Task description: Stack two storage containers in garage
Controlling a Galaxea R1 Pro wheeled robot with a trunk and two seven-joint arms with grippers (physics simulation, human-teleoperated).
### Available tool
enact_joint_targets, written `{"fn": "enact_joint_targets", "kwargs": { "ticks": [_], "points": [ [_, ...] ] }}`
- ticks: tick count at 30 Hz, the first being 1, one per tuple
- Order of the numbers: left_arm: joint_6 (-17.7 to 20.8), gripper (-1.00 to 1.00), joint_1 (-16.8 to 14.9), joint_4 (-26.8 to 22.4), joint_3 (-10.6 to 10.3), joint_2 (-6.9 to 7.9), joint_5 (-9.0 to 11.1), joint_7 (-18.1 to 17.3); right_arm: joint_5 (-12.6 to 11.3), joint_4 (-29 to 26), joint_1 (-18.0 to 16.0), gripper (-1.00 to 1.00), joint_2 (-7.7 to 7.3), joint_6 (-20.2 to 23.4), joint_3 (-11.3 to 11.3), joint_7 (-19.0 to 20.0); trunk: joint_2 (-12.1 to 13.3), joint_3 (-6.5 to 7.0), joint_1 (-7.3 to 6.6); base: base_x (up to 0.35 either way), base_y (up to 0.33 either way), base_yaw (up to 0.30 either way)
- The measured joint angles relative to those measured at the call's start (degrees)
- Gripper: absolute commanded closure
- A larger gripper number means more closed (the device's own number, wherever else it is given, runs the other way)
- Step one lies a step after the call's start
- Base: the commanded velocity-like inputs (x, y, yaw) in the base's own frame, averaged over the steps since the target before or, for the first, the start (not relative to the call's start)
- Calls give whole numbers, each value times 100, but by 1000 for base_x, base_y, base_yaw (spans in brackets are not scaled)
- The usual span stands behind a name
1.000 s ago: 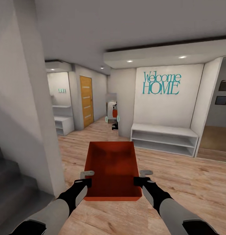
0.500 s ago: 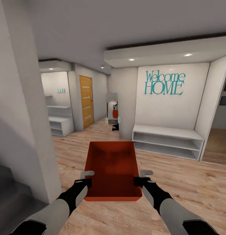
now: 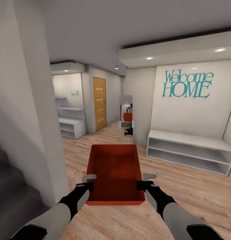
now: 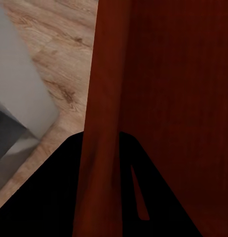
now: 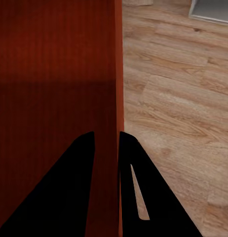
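Head view has swung left; both grippers, left [image 3: 89, 181] and right [image 3: 143, 180], stay clamped on the storage container's [image 3: 114, 170] side walls.

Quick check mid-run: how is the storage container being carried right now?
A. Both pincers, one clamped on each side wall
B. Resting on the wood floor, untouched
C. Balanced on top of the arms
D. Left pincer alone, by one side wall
A: the left pincer and right pincer each straddle a side wall of the red-orange storage container, held above the wood plank floor.
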Motion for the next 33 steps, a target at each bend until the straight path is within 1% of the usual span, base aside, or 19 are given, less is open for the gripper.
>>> {"fn": "enact_joint_targets", "kwargs": {
  "ticks": [33],
  "points": [
    [-4, 100, 0, 1, 0, -2, 1, 1, -2, -2, 0, 100, -2, 0, 3, 0, 0, 0, 0, 324, 0, 2]
  ]
}}
